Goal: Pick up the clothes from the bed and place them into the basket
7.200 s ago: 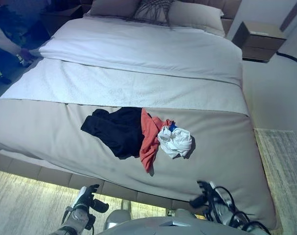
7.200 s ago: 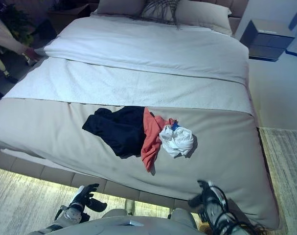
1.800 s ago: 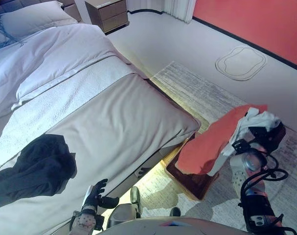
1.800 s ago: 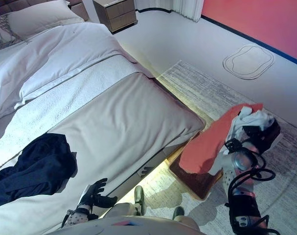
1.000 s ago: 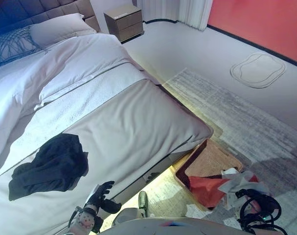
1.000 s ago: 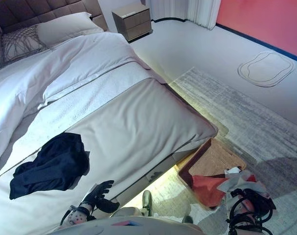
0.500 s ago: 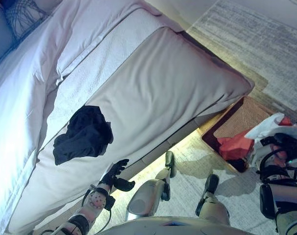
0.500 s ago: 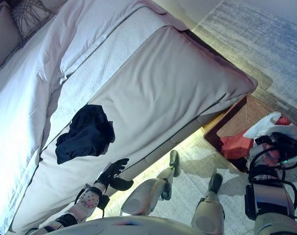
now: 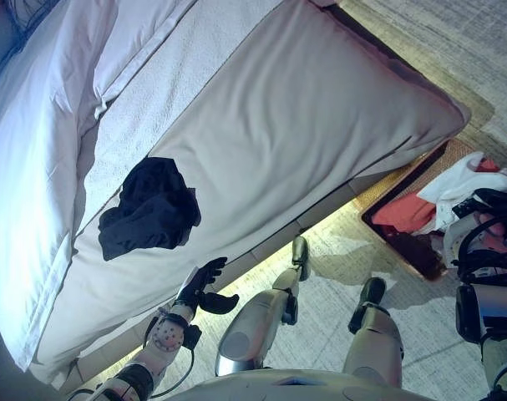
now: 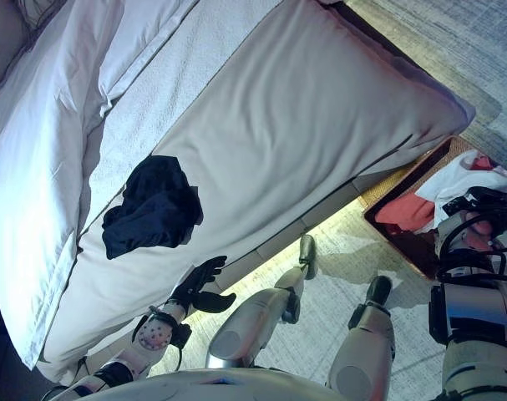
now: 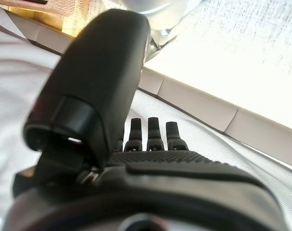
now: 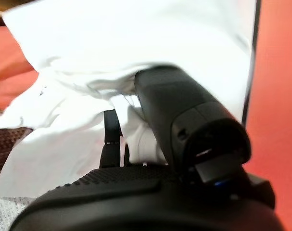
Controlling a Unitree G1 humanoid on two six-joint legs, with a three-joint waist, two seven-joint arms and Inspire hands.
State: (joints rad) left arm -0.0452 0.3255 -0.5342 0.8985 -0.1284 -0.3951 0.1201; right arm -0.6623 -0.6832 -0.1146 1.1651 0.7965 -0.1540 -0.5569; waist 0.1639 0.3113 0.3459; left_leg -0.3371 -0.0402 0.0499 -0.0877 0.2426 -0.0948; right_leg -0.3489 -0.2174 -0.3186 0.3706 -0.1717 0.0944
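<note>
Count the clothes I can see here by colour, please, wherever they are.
Dark garment, lying on the bed: 1
Red garment, in the basket: 1
White garment, over the basket at the right hand: 1
Total: 3 pieces of clothing

The left hand (image 9: 205,290) is held empty with fingers (image 11: 149,132) straight. The right hand (image 12: 150,159) is seen with fingers buried in white cloth (image 12: 117,82).
</note>
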